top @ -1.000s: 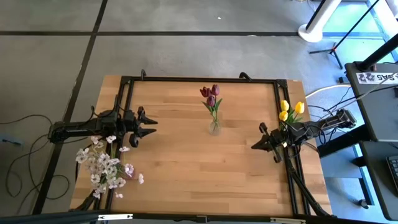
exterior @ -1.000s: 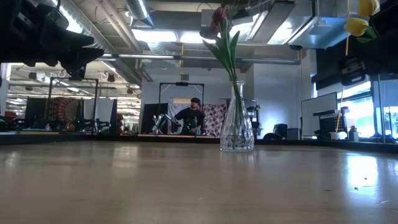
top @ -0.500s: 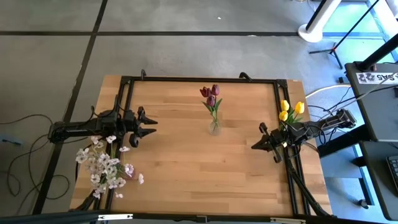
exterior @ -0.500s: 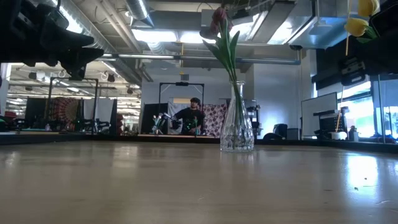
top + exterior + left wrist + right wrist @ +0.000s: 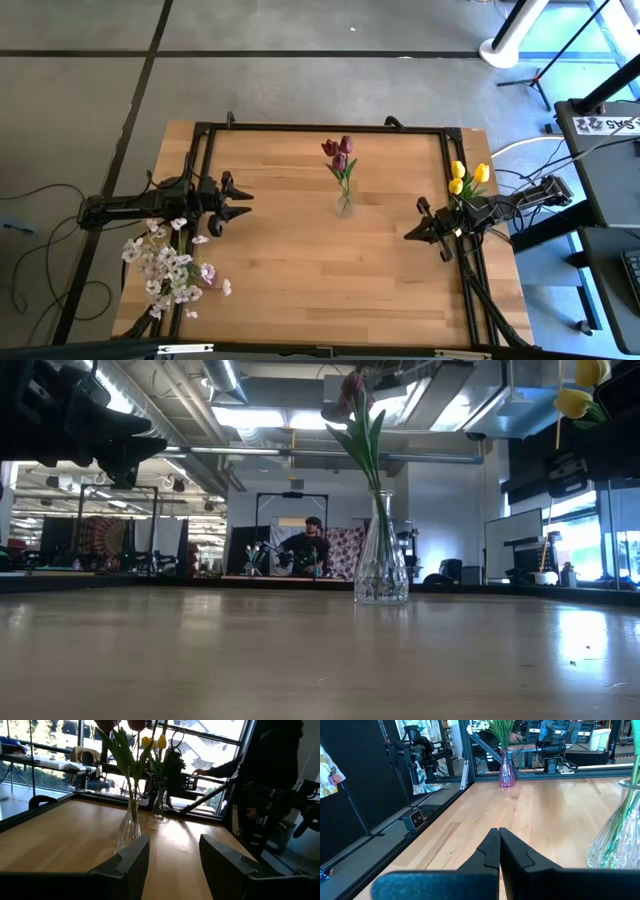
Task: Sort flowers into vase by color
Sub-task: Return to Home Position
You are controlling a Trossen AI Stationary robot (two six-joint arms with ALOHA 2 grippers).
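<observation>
At the middle of the table [image 5: 300,270] stands the clear vase [image 5: 345,205], and I place everything else from it. It holds the dark red tulips [image 5: 338,152], stems upright in the glass and heads above its mouth.

To the left of that vase, well apart from it, my left gripper [image 5: 235,205] hangs above the wood. Its fingers [image 5: 131,857] are partly open with nothing between them, and it looks straight at the vase.

To the right of the vase, a little nearer the front edge, is my right gripper [image 5: 408,236]. Its fingers [image 5: 491,845] are pressed together and hold nothing. It points past the vase, which shows at the edge of the right wrist view.

Farther right than the vase, by the table's right rail and just beside my right arm, the yellow tulips [image 5: 467,175] stand in a second clear vase [image 5: 159,805].

Left of the centre vase and forward, near the front left corner, the white blossoms [image 5: 170,265] spread wide over the violet vase [image 5: 506,775] that holds them, close below my left arm.

Beyond the centre vase, far back in the room in the low view, a person [image 5: 312,545] is at another bench.
</observation>
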